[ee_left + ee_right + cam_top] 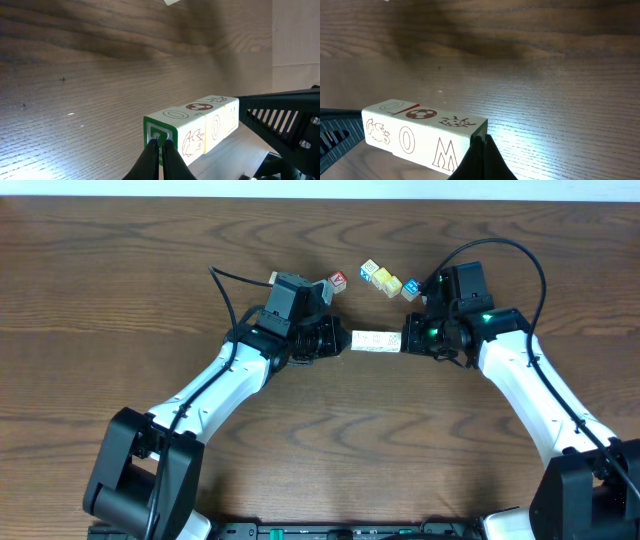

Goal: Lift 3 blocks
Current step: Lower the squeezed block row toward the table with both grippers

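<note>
**Three blocks pinched end to end between two closed pincers**

The three blocks (374, 340) sit face to face in one straight row above the middle of the table (120, 300), running left to right between the two arms. They are cream-white with reddish-brown prints. From the right wrist I can make out an oval, a ball and a small bug on top, and an animal, an O and an M along the side. The end face seen by the left wrist has a green border.

The left pincer (345, 341) has its two fingers closed tight together. It grips nothing between them, and their joined tips press flat against the green-bordered end of the row. The right pincer (405, 340) is the same at the other end: its fingers are shut on each other and their tips butt against the last block. So the row is squeezed lengthwise between the two closed pincers rather than held inside either one. The row is held up clear of the wood.

Further back on the table, apart from the row, are some loose cubes. A cube with red marks (338, 280) lies just behind the left arm. Two yellowish cubes (381, 277) lie side by side, and next to them is a cube with blue marks (410, 290), close to the right arm's wrist.
</note>
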`<action>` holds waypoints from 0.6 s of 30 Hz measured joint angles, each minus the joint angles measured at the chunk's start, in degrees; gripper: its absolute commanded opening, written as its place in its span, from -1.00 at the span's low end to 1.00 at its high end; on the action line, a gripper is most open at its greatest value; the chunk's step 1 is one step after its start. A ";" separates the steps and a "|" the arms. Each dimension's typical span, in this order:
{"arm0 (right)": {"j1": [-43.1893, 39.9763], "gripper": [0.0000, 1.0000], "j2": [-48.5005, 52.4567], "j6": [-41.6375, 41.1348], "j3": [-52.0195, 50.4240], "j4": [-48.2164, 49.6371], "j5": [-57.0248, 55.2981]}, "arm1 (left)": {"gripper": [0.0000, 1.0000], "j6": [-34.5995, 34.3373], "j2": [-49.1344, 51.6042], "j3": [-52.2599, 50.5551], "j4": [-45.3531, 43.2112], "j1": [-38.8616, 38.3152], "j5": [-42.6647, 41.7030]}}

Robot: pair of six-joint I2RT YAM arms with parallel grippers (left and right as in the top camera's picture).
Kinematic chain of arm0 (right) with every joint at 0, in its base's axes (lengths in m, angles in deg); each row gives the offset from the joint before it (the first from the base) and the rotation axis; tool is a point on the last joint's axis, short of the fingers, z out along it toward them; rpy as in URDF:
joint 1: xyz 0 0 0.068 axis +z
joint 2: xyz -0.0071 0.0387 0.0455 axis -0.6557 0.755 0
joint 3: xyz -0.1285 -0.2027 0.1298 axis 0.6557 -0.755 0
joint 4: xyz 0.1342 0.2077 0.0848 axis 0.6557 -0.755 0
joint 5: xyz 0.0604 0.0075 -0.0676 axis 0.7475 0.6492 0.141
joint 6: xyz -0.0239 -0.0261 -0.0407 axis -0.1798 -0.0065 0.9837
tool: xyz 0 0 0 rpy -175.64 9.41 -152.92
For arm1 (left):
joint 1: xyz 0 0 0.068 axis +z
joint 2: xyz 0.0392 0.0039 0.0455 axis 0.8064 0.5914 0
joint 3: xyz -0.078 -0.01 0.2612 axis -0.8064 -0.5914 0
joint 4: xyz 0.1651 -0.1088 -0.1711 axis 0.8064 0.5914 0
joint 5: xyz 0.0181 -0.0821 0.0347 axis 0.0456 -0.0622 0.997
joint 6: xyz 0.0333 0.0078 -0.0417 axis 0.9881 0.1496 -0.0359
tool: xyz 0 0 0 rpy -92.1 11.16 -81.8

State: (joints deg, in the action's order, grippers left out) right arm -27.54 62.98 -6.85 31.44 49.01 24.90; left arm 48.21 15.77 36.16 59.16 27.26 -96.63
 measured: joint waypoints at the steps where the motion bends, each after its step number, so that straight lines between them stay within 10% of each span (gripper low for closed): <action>1: 0.00 -0.98 0.00 0.00 0.00 0.00 0.00 | -0.86 0.00 0.00 0.00 -0.02 0.00 0.07; 18: 0.00 -0.98 0.31 0.02 0.00 0.15 -0.04 | -0.86 -0.20 0.66 0.00 -0.07 0.00 0.09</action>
State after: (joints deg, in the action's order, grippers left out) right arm -27.54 63.29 -6.82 31.44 49.16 24.86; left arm 48.01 16.43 36.16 59.10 27.26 -96.54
